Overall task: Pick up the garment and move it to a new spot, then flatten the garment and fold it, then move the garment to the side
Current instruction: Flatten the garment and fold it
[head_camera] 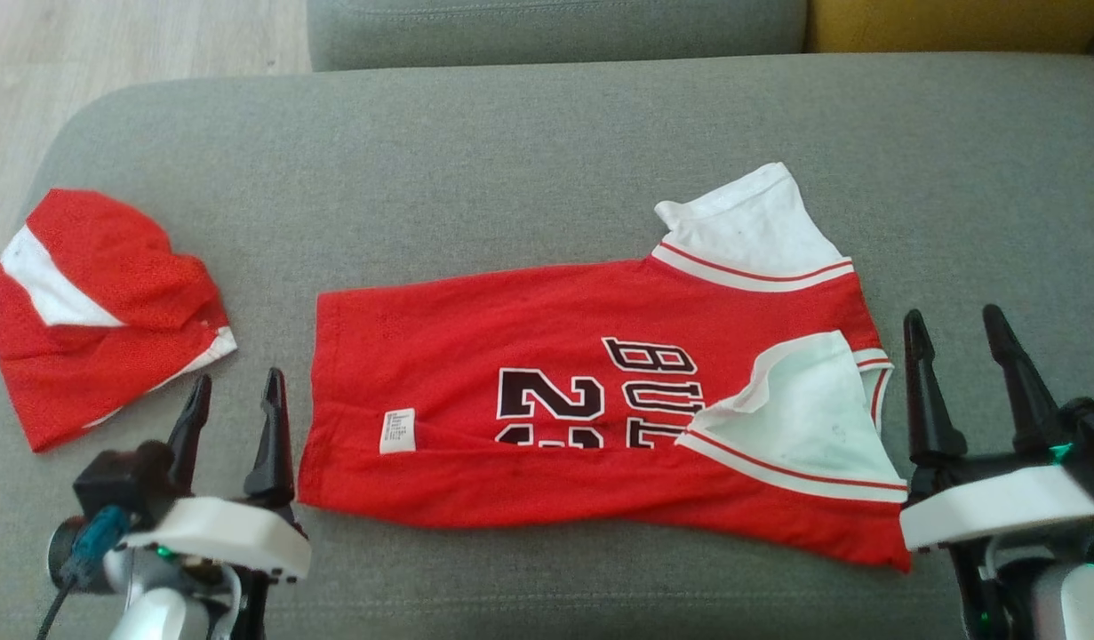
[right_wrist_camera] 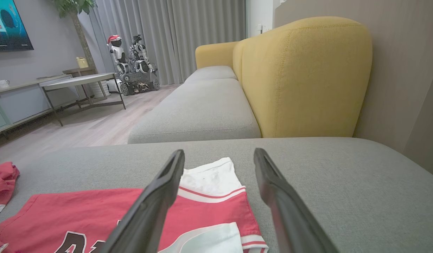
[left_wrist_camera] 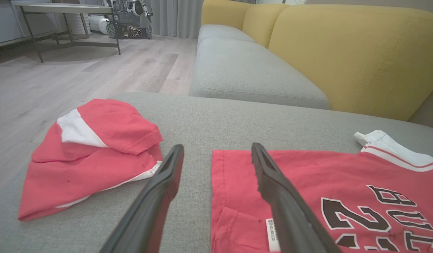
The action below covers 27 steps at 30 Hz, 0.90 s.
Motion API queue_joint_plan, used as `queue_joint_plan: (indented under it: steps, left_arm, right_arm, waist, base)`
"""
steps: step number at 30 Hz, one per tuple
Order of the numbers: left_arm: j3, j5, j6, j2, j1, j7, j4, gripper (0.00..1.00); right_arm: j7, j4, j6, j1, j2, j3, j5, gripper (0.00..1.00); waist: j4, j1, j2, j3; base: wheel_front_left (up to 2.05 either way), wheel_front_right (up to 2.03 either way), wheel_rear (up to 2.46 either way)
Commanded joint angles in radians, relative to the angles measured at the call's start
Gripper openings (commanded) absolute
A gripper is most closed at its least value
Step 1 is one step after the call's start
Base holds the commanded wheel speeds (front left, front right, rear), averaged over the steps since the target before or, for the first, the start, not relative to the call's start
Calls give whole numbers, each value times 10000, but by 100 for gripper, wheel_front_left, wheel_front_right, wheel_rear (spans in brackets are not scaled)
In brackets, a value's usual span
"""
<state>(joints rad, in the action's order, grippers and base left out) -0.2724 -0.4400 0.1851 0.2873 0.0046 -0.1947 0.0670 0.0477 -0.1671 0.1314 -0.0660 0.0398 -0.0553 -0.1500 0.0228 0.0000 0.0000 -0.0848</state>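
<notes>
The garment (head_camera: 555,356) is a red jersey with black-and-white lettering and white sleeves, lying folded lengthwise on the grey sofa cushion (head_camera: 511,178). Its near long edge is turned over, and a white label shows. My left gripper (head_camera: 239,378) stands open just off the jersey's left hem, with nothing between its fingers. In the left wrist view that hem (left_wrist_camera: 307,175) shows beyond the gap between the fingers of the open left gripper (left_wrist_camera: 217,146). My right gripper (head_camera: 951,313) is open beside the jersey's sleeve end. In the right wrist view the right gripper (right_wrist_camera: 219,151) frames the far white sleeve (right_wrist_camera: 209,179).
A second red-and-white garment (head_camera: 93,302) lies crumpled at the cushion's left end, close to its rounded edge. Beyond that edge is wooden floor (head_camera: 111,44). The yellow sofa back (right_wrist_camera: 300,70) rises behind, and a low table (right_wrist_camera: 79,80) and a small robot (right_wrist_camera: 132,63) stand far off.
</notes>
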Motion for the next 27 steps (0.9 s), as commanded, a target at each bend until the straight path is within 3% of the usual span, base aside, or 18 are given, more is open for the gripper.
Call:
queue_joint_plan:
  steps: [1, 10, 17, 27]
  left_arm:
    - [389, 74, -22, 165, -692, -22, -280, 100]
    - [22, -243, -875, -77, -2935, 337, 977, 100]
    - [-135, -802, -1711, -410, -5026, 997, 4029, 100]
    - [-212, -1466, -2763, -498, -6388, 1473, 7438, 100]
  right_arm:
    - [32, -440, -7, 267, 104, 238, -78, 100]
    - [82, -583, -7, 669, 104, 204, -245, 100]
    - [70, -388, -7, 1087, 104, 423, -330, 100]
    - [-104, 83, -7, 1375, 104, 478, -550, 100]
  waist:
    - [-12, 0, 0, -49]
    - [-83, 0, 0, -973]
    - [-295, 0, 0, -1768]
    - [-486, 0, 0, -2315]
  base:
    - [0, 0, 0]
    - [0, 0, 0]
    - [0, 0, 0]
    - [0, 0, 0]
